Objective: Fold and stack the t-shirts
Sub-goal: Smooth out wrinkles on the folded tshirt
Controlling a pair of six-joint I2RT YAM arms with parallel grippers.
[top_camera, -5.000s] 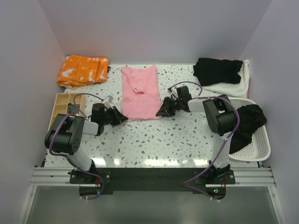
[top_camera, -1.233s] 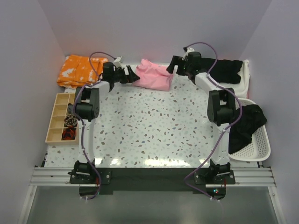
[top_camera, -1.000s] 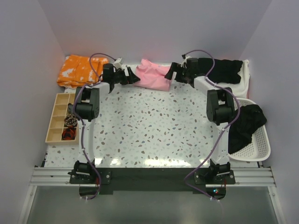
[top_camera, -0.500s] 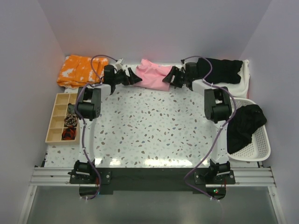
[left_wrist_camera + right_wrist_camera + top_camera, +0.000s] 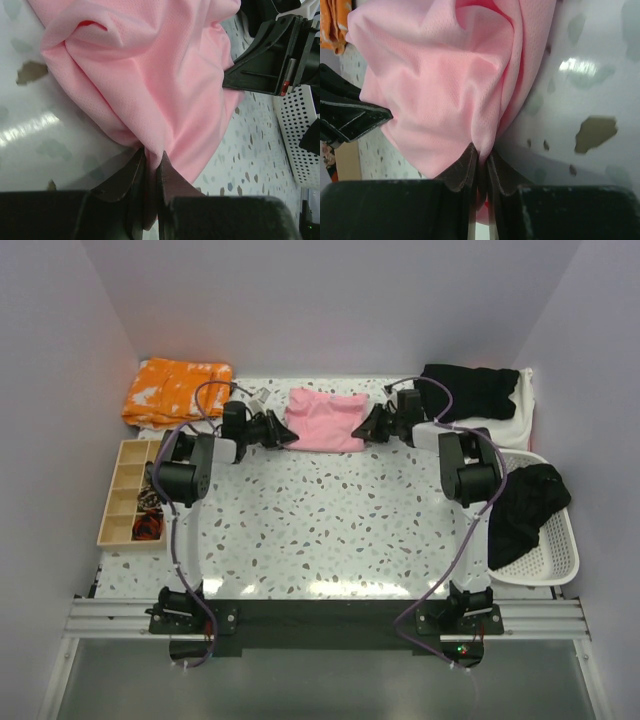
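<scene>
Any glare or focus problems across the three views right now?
Top external: row of bright reflections on the table along its near edge, pink t-shirt evenly lit. Left wrist: glare streak on the tabletop left of the shirt, weave sharp, left end effector dark. Right wrist: glare patch upper right, weave sharp, right end effector dark.

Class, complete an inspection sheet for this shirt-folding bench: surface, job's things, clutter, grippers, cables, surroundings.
Surface: speckled table, glare patches near the front.
Job's things: pink t-shirt folded over at back centre; black t-shirt on off-white t-shirt, back right; black garment crumpled in white basket.
Clutter: orange cloth back left; wooden organiser at left edge, small items inside.
Grippers: left gripper and right gripper each shut on a pink t-shirt edge.
Cables: purple cables loop along both arms.
Surroundings: plain pale walls on three sides.
</scene>
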